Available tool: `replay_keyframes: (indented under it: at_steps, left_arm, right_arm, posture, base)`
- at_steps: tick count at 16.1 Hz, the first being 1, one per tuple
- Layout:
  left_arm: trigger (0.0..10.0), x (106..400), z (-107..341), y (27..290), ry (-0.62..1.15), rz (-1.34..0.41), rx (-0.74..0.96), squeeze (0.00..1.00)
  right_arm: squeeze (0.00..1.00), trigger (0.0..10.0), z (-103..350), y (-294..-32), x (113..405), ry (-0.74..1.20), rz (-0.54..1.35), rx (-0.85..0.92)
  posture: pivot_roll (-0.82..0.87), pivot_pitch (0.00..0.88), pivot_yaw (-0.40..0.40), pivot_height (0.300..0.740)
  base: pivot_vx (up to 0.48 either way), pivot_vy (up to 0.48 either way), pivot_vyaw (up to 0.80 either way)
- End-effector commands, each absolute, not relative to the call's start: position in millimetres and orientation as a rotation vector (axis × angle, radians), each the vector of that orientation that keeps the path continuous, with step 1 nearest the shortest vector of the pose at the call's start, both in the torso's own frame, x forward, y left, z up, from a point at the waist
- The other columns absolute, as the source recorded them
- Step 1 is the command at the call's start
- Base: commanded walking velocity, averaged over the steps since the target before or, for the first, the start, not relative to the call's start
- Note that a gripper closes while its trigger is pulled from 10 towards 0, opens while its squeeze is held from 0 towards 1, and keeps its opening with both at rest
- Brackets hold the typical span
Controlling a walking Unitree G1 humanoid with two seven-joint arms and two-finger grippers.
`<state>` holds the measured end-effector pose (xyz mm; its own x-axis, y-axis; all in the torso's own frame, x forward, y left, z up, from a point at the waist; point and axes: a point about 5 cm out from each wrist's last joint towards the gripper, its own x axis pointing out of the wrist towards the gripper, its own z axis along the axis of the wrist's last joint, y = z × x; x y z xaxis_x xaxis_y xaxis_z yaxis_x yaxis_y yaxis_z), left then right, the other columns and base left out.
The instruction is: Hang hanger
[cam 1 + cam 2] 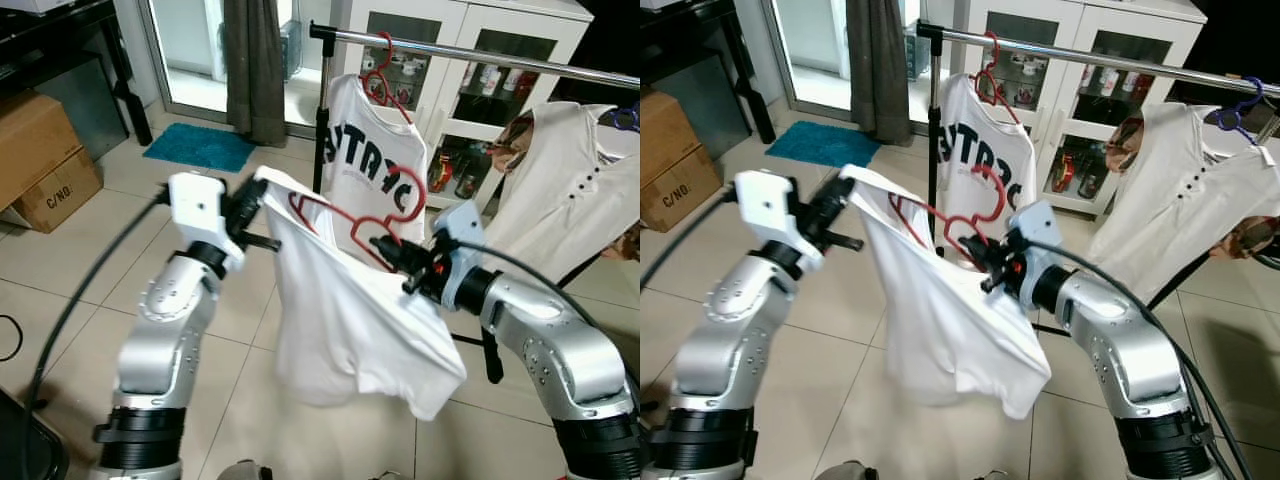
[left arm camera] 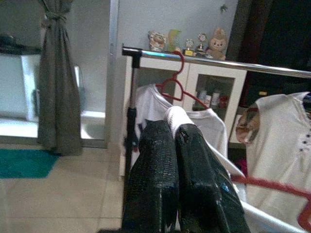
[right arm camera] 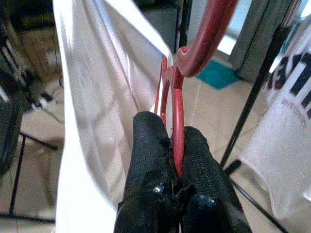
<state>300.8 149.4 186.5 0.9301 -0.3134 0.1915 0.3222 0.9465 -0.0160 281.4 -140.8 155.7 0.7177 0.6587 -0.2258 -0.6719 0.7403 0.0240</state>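
Now right fingers [image 3: 170, 145] clamp red hanger [image 1: 372, 222]; left fingers [image 2: 167, 160] pinch white shirt [image 1: 350, 320].

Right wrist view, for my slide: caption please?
Right gripper clamps the red hanger carrying a white shirt.

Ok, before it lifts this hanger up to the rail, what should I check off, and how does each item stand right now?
1. Right gripper shut on the red hanger: ok, the wire sits clamped between its fingers.
2. Left gripper holding the white shirt: ok, cloth is pinched at the fingertips.
3. Shirt seated on the hanger: cannot tell, it drapes bunched to one side.
4. Hook up and free of cloth: ok, it stands clear above the shirt.
5. Free stretch on the rail: ok, there is a bare gap between the printed shirt and the cream blouse.
6. Hook raised to the rail: not ok, it sits well below.
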Motion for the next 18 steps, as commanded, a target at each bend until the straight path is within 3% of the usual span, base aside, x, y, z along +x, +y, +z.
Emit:
replay_keyframes:
  at_steps: [1,7,9,14,15,18]
  left_arm:
    - [0.0,301,201,159,-0.255,-0.286,-0.033,0.00]
    - [0.0,342,225,252,-0.189,0.019,0.187,0.00]
    - [0.0,350,227,263,-0.169,0.033,0.185,0.00]
    - [0.0,353,189,223,-0.064,-0.186,0.177,0.00]
    - [0.0,353,182,220,-0.059,-0.179,0.175,0.00]
    - [0.0,355,210,217,-0.167,-0.225,0.287,0.00]
  right_arm:
    - [0.00,0.0,151,-146,279,0.242,0.735,-0.089]
    - [0.00,0.0,163,-150,249,0.190,1.037,0.051]
    - [0.00,0.0,163,-150,244,0.181,1.076,0.096]
    - [0.00,0.0,169,-146,256,0.082,0.924,0.296]
    - [0.00,0.0,168,-142,250,0.098,0.966,0.290]
    - [0.00,0.0,144,-147,253,0.280,0.905,-0.037]
  posture:
    - [-0.05,0.000,-0.064,0.710]
    - [-0.04,0.000,-0.051,0.710]
    - [-0.05,0.000,-0.042,0.710]
    - [-0.05,0.000,-0.032,0.710]
    - [-0.05,0.000,-0.032,0.710]
    - [-0.04,0.000,-0.031,0.710]
  base:
    - [0.000,0.000,0.00]
    - [0.000,0.000,0.00]
    - [0.000,0.000,0.00]
    - [0.000,0.000,0.00]
    - [0.000,0.000,0.00]
    - [0.000,0.000,0.00]
